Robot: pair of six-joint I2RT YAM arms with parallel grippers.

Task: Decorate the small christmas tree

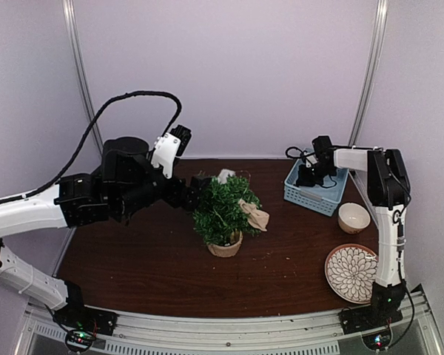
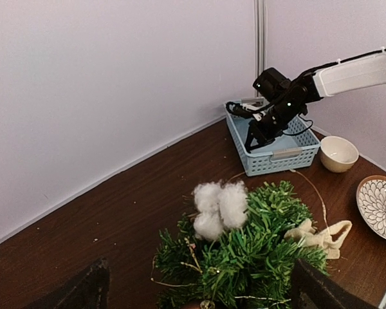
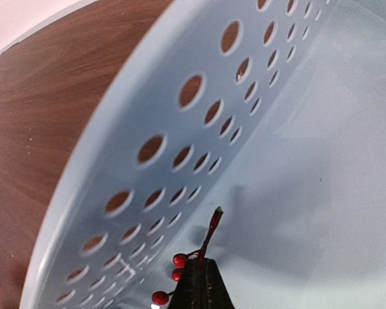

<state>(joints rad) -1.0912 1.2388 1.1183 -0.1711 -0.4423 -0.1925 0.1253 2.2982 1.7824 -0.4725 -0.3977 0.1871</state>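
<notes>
Now the right pincer (image 3: 204,284) nips a red berry twig (image 3: 192,256) in the blue basket (image 3: 148,193).
The small christmas tree (image 1: 222,209) stands upright in its tan pot (image 1: 226,246) in the middle of the counter (image 1: 133,259). It has white cotton puffs (image 2: 220,207) on top and a beige cloth bow (image 1: 255,216) on the side toward the right edge. The left pincer (image 1: 197,191) is wide open, right by the tree on the side toward the left edge. The right pincer is shut tight on the twig, inside the basket at the far right corner.
</notes>
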